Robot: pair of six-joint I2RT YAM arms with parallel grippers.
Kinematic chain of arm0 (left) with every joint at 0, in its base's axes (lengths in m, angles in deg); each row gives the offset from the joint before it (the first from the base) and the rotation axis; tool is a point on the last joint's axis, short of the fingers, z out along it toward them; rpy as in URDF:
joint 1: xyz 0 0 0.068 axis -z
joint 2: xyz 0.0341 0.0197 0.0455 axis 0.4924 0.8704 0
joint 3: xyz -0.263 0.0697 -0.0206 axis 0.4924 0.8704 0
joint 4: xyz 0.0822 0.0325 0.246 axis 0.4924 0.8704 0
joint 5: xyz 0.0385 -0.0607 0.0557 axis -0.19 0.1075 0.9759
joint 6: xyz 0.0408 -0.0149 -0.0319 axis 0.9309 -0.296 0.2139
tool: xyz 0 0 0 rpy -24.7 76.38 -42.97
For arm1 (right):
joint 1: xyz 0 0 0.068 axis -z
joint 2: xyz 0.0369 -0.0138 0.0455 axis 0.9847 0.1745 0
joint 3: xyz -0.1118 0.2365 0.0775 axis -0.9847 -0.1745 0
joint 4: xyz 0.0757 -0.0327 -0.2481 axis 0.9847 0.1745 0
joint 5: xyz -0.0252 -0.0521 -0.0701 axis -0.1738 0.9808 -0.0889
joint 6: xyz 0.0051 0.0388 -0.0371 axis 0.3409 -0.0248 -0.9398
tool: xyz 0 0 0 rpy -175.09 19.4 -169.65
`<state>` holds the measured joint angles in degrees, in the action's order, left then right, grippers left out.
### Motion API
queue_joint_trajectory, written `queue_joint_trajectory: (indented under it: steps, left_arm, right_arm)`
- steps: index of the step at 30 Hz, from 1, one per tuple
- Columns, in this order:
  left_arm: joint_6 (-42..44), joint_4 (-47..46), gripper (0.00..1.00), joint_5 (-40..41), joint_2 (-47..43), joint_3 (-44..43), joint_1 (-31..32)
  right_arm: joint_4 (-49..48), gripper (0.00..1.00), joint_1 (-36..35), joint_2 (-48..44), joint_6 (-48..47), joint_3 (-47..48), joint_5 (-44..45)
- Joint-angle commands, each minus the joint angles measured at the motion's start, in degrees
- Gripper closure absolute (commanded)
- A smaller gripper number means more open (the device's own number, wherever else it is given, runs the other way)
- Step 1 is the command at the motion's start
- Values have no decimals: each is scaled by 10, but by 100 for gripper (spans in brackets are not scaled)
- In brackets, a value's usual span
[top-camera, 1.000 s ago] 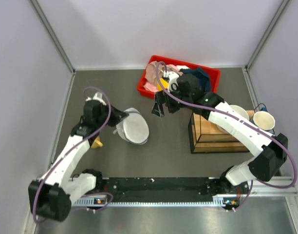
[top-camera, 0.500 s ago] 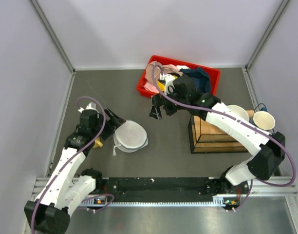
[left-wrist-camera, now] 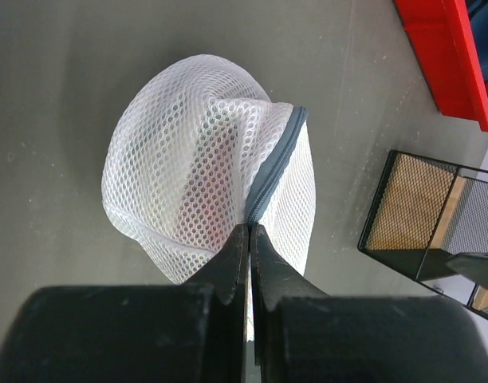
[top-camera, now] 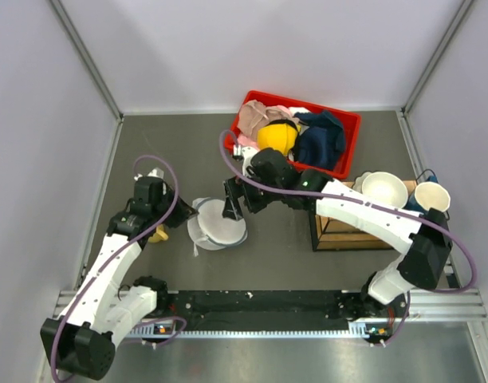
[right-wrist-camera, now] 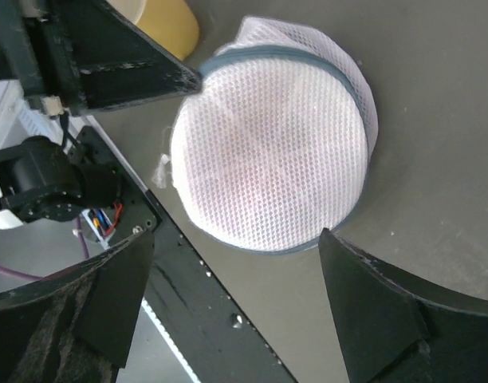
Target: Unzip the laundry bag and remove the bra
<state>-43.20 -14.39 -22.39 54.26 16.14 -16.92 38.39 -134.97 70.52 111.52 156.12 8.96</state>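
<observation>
Top external view: a second ago my right gripper (top-camera: 244, 203) hung beside the red bin (top-camera: 349, 128) of clothes. It has since swung down and to the left, and now sits right over the laundry bag (top-camera: 218, 223), left of centre on the grey table (top-camera: 180, 144). The bag has also slid a little toward the bottom of the frame and turned from tilted to lying flatter. My left gripper (top-camera: 190, 209) is at its left edge.

I read this as the bag now being set up for two-handed work, with one hand anchoring it and the other arriving to take the zip. The zip looks closed all the way round, so nothing is out yet.

In the left wrist view my left fingers (left-wrist-camera: 238, 254) are pressed together on the mesh where the grey zip band (left-wrist-camera: 269, 171) meets them. In the right wrist view my right fingers (right-wrist-camera: 364, 319) are spread wide apart on either side of the bag's lower rim, touching nothing.

One dome faces up at the right wrist camera. The outline there is nearly round, so I can't pick out a clear long axis, and the zip band rings the rim. From the left wrist, the band climbs from my fingertips toward the upper right. A pinkish-red shade behind the mesh is probably the bra (left-wrist-camera: 198, 187), still inside.
</observation>
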Motion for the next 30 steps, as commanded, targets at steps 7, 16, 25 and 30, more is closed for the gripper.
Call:
queue_joint_trajectory:
  steps: [7, 16, 25, 30]
  left_arm:
    - [-49, -15, 100, 43, 2, 1, -1]
    - [-63, 6, 100, 25, 25, -22, -1]
    - [-89, -9, 100, -32, 22, -4, -1]
    - [-80, 7, 63, -84, 27, -15, -12]
  right_arm:
    - [-58, 18, -112, 15, -102, -37, 89]
    - [-248, 19, -177, 21, -251, -164, 165]
    - [-341, 100, -176, 47, -339, -180, 254]
    - [-351, 100, -169, 51, -481, -197, 293]
